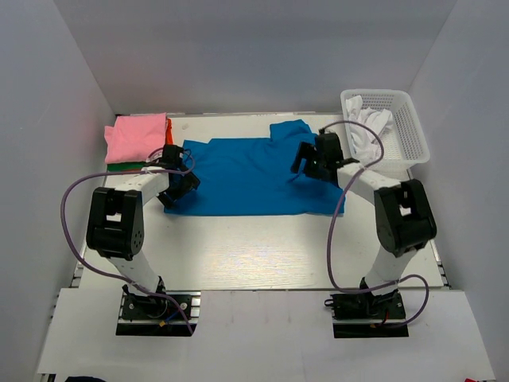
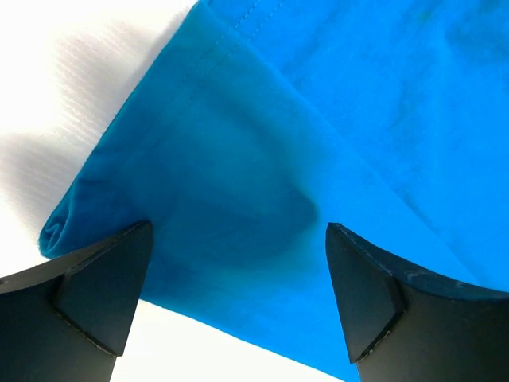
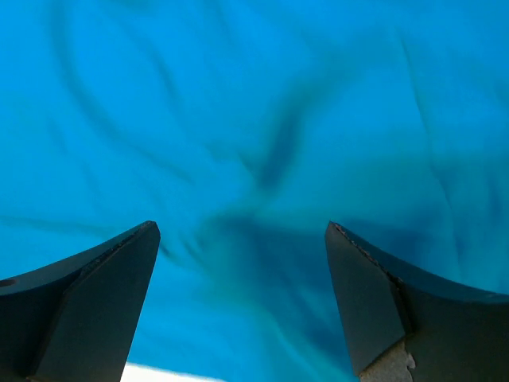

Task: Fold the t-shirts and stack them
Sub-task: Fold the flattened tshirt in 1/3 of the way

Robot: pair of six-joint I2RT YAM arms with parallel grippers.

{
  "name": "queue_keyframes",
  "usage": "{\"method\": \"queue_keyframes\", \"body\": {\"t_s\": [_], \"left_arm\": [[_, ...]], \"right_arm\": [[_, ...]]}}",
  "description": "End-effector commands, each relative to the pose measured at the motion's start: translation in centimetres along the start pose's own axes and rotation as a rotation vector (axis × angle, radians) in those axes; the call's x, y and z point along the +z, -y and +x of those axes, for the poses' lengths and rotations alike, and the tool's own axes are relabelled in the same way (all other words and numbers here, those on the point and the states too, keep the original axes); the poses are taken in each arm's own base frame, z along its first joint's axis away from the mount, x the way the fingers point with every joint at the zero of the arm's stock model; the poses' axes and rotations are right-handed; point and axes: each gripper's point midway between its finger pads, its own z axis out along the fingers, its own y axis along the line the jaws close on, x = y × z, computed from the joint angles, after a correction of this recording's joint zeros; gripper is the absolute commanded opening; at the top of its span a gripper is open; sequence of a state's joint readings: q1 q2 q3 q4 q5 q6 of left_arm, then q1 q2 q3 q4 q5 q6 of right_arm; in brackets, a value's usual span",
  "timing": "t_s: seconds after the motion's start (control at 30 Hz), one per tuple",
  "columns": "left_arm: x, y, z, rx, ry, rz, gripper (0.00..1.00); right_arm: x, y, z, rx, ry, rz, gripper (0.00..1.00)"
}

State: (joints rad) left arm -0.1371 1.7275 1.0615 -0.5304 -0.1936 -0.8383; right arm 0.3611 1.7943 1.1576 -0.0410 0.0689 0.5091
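Left wrist: left end effector (image 2: 238,229), jaws apart, over blue t-shirt (image 2: 318,103).

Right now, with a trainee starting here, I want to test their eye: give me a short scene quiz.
1. True or false: the left claw and right claw are both open over the bright blue cloth t-shirt.
2. Which colour tops the folded shirt stack at far left? A white, B pink, C green.
3. Fill in: the white plastic mesh basket holds ___ cloth.
Key: 1 true; 2 B; 3 white.
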Motion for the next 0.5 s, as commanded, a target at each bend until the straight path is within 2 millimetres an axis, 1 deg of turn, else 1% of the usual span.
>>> {"method": "queue_keyframes", "body": {"t_s": [0.0, 0.03, 0.07, 0.1, 0.13, 0.17, 0.2, 0.23, 0.27, 0.3, 0.33, 0.37, 0.4, 0.43, 0.47], "left_arm": [[-1.8, 1.0, -1.1, 0.001, 0.034, 0.06, 1.0], [-1.3, 0.6, -0.6, 0.005, 0.021, 0.046, 1.0], [-1.4, 0.8, -0.4, 0.005, 0.012, 0.054, 1.0], [-1.1, 0.2, 0.1, 0.008, 0.0, 0.041, 1.0], [-0.7, -0.6, 1.3, 0.014, -0.031, 0.027, 1.0], [-0.5, -1.1, 2.0, 0.017, -0.05, 0.021, 1.0], [-0.1, -2.1, 3.0, 0.022, -0.071, -0.003, 1.0], [0.0, -2.7, 3.8, 0.027, -0.097, -0.018, 1.0], [-0.2, -3.3, 4.3, 0.021, -0.108, -0.031, 1.0], [-0.3, -4.3, 5.5, 0.028, -0.154, -0.061, 1.0], [-0.9, -5.2, 6.5, 0.02, -0.178, -0.071, 1.0], [-1.5, -5.8, 7.3, 0.022, -0.192, -0.083, 1.0], [-1.8, -7.6, 8.8, 0.018, -0.223, -0.121, 1.0], [-2.7, -8.9, 9.9, 0.002, -0.249, -0.156, 1.0], [-4.2, -9.0, 10.1, -0.006, -0.235, -0.12, 1.0]], "right_arm": [[-1.7, 3.3, 5.0, 0.037, -0.107, 0.091, 0.9], [-1.9, 3.5, 5.9, 0.044, -0.128, 0.097, 0.9], [-2.1, 4.7, 8.1, 0.065, -0.183, 0.119, 0.9], [-2.4, 4.8, 8.6, 0.073, -0.196, 0.121, 0.9], [-2.6, 5.4, 10.0, 0.077, -0.225, 0.131, 0.9], [-3.1, 5.5, 11.0, 0.094, -0.255, 0.121, 0.9], [-3.4, 5.9, 11.9, 0.093, -0.275, 0.13, 0.9], [-3.7, 5.9, 12.2, 0.096, -0.283, 0.132, 0.9], [-4.5, 6.7, 13.8, 0.099, -0.335, 0.164, 0.9], [-5.1, 7.4, 15.0, 0.102, -0.361, 0.184, 0.9], [-6.7, 8.0, 15.8, 0.112, -0.374, 0.213, 0.9], [-7.0, 7.6, 15.2, 0.122, -0.353, 0.201, 0.9], [-8.3, 9.2, 17.7, 0.144, -0.403, 0.255, 0.9], [-9.7, 8.6, 16.5, 0.149, -0.35, 0.23, 0.9], [-10.5, 9.3, 17.6, 0.152, -0.365, 0.247, 0.9]]}}
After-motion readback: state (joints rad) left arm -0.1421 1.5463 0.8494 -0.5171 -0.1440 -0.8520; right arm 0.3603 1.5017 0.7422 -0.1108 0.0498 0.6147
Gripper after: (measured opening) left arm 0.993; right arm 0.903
